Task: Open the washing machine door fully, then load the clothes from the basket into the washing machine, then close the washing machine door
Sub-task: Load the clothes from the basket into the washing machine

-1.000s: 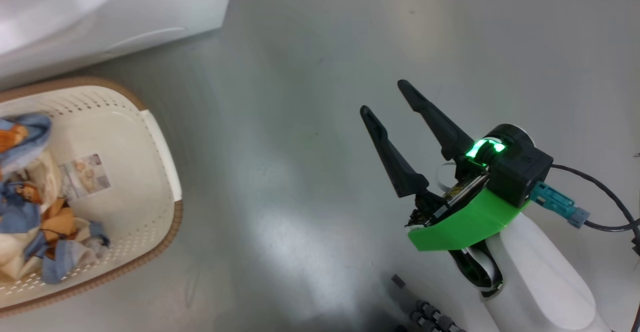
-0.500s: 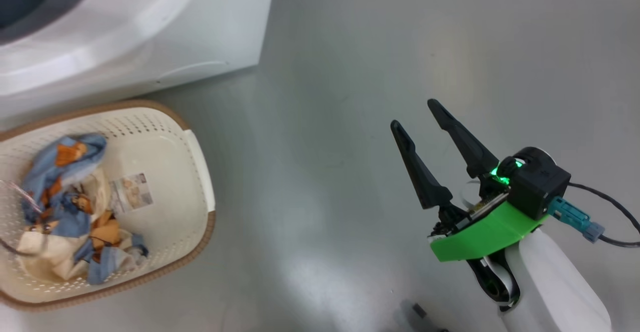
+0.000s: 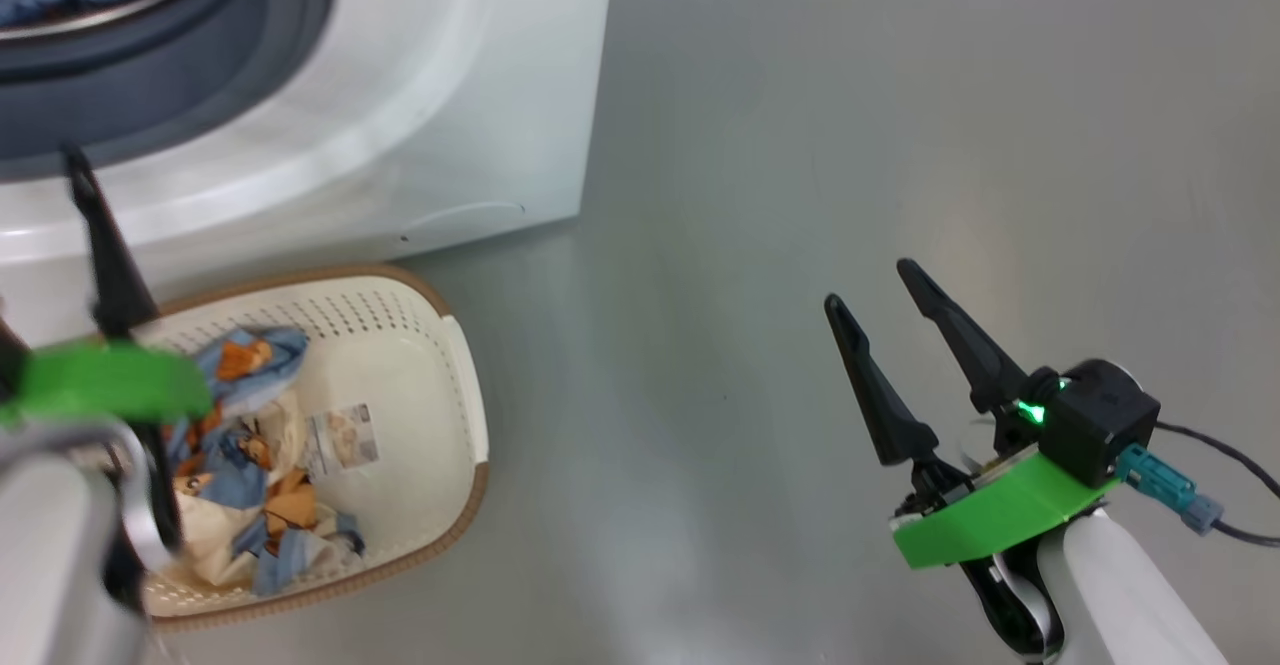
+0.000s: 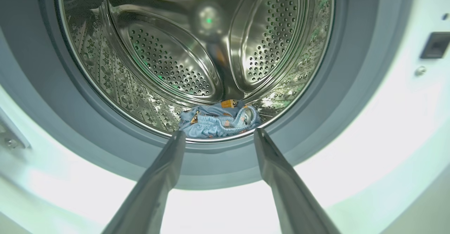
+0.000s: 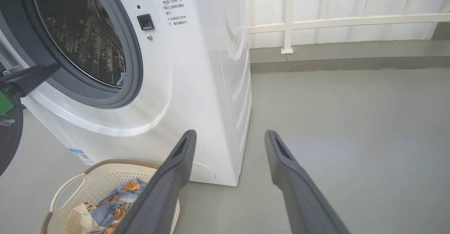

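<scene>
The washing machine [image 3: 470, 95] stands at the upper left with its round opening uncovered; the washing machine door stands open. A light blue piece of the clothes [image 4: 218, 123] lies at the drum's front edge. My left gripper [image 4: 218, 132] is open and empty just before the grey gasket [image 4: 316, 128], pointing into the drum. More clothes [image 3: 240, 445], blue with orange bears and some cream cloth, lie in the cream basket [image 3: 440, 385] on the floor before the machine. To its right my right gripper [image 3: 870, 287] hangs open and empty over bare floor.
Grey floor [image 3: 800, 145] stretches to the right of the machine. A white railing and wall [image 5: 288, 26] close off the back. A cable [image 3: 1210, 520] trails from my right wrist. The machine's round cap [image 5: 204, 172] sits low, near the basket.
The head camera has swung, so the machine's opening and my left gripper have come into the picture. Both grippers stay open; the basket and its clothes look unmoved.
</scene>
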`<state>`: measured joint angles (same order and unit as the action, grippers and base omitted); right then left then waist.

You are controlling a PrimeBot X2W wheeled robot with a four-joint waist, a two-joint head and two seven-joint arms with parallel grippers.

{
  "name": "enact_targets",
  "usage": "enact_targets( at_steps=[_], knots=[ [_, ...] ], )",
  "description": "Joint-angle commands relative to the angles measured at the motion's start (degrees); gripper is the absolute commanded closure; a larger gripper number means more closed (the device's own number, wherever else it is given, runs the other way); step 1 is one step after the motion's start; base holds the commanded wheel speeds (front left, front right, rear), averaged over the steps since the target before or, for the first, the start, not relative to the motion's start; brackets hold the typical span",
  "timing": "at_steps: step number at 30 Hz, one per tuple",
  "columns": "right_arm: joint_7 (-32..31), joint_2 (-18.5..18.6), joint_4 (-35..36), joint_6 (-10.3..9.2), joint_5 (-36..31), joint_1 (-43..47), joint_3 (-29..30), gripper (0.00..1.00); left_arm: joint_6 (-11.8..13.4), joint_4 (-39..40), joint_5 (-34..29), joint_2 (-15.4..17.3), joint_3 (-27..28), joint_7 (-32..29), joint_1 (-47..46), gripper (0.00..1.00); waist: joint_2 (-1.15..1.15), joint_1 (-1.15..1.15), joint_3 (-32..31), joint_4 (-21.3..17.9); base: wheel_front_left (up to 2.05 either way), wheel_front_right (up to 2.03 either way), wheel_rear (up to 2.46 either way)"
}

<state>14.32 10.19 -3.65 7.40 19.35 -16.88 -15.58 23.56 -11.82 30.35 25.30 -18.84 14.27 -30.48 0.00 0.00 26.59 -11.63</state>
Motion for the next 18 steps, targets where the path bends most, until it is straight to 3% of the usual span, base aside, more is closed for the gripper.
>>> enact_targets(
  at_steps=[1, 8, 18],
  knots=[
    [0.68, 0.36, 1.02, 0.09, -1.03, 2.17, -0.45, 0.0, 1.56, 3.89, -1.0, 2.32, 1.75, 0.45, 2.96, 0.0, 0.0, 0.0, -3.14, 1.63, 0.0, 0.0, 0.0],
    [0.68, 0.65, 0.25, 0.09, -2.03, 4.95, 0.34, 0.0, 5.32, 13.98, -2.38, 1.18, -0.12, 0.57, 16.03, 0.0, 0.0, 0.0, -7.94, 3.05, 0.0, 0.0, 0.0],
    [0.68, 0.82, -0.45, 0.09, -3.32, 9.53, 2.18, 0.0, 4.77, 17.39, -1.97, -0.78, -2.79, 0.67, 25.56, 0.0, 0.0, 0.0, -14.51, 5.42, 0.0, 0.0, 0.0]
  ],
)
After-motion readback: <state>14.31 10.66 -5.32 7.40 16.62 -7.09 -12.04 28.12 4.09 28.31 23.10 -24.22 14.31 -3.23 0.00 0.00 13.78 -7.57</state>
